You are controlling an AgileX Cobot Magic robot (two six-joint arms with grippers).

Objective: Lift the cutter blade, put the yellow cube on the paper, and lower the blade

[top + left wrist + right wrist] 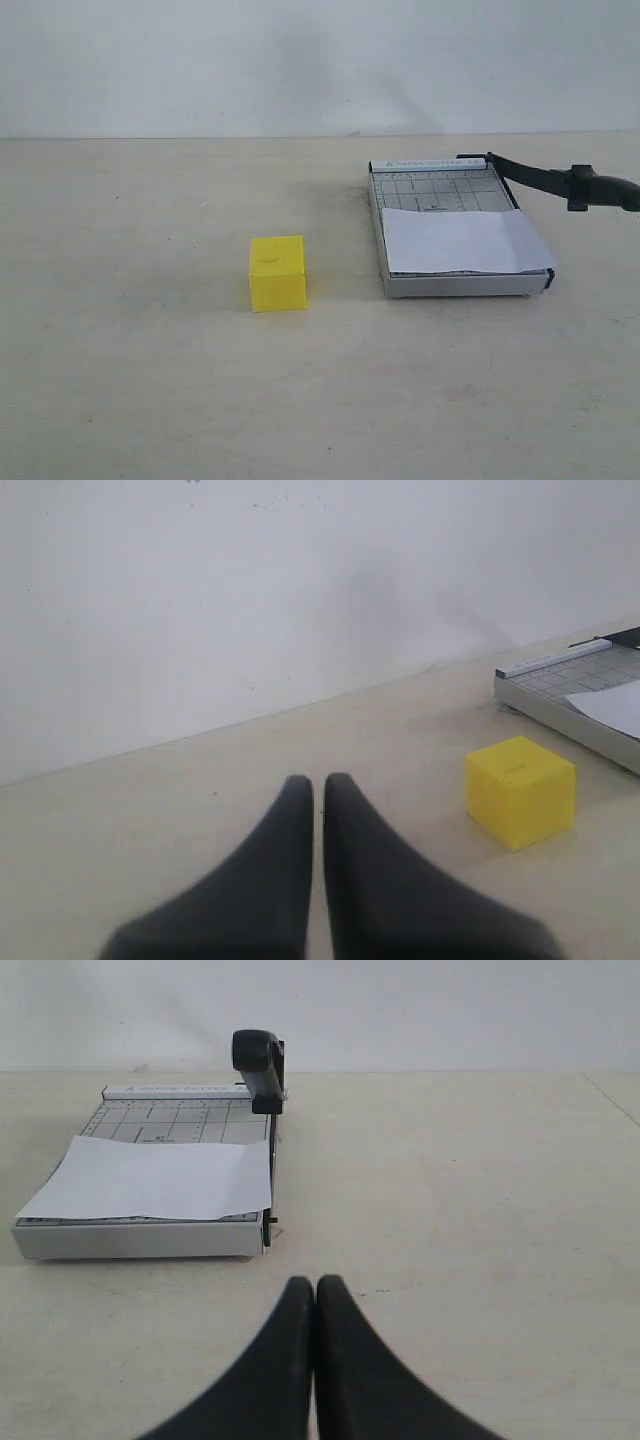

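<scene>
The yellow cube [277, 272] rests on the table, well left of the grey gridded cutter base [440, 185]. A white paper [462, 240] lies across the front half of that base. The black cutter blade [545, 180] stands raised from its back hinge, handle out to the right. Neither gripper shows in the exterior view. My left gripper [318, 780] is shut and empty above the table, with the cube [520, 792] ahead and to one side. My right gripper [316, 1282] is shut and empty, short of the base's near corner; the paper [150, 1180] and blade handle [258, 1060] lie beyond.
The table is a pale beige surface [150, 400] running back to a white wall [300, 60]. Nothing else stands on it apart from the cutter and the cube.
</scene>
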